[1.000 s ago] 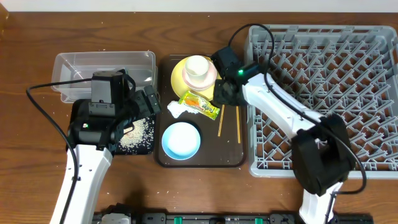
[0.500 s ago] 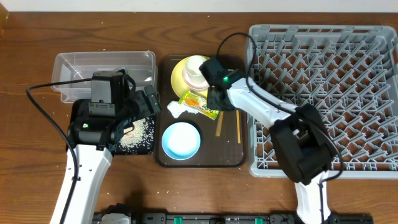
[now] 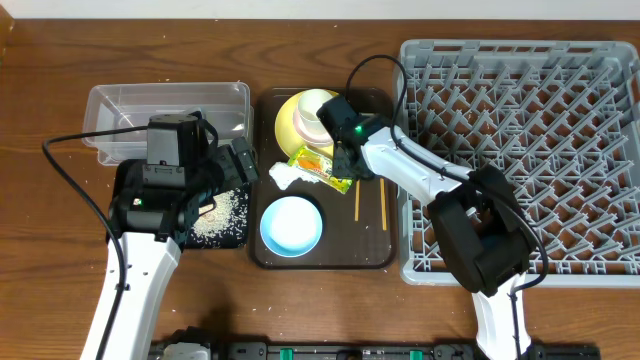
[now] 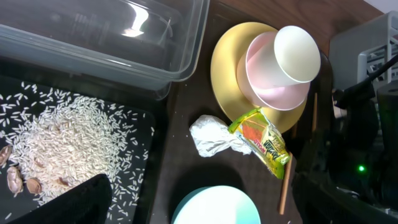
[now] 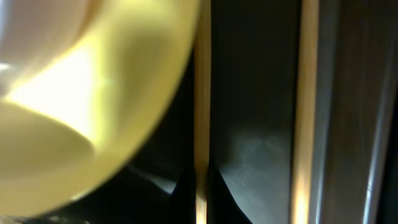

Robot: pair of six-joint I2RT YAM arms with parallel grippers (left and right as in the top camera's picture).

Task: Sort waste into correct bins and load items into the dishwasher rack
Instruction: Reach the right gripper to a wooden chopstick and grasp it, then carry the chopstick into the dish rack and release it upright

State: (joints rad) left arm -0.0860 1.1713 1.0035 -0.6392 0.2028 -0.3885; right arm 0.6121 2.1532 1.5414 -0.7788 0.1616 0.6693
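Right tool clenched on the first chopstick, near its middle, beside the yellow plate. The second chopstick lies parallel and apart from it. Both are on the brown tray, along the edge that faces the dishwasher rack.

Left tool released and holding nothing. It hangs over the black tray, where the rice is heaped.

Handling, as judged: a chopstick is light, stiff, thin and smooth. It should lift with little force but can roll or pivot in a two-finger pinch. A grip this near the middle will probably carry it level and make it easier to thread between the rack's pegs.

Views compared:
- The right wrist view alone shows the pinch. The stick runs between two dark fingertips, with the plate's rim a yellow blur beside it.
- The overhead view hides that contact under the tool body. It does show the lower parts of both sticks, and the rack on the surface.
- The left wrist view adds the white cup nested in the pink bowl on the plate. It also shows the snack wrapper touching the tissue.
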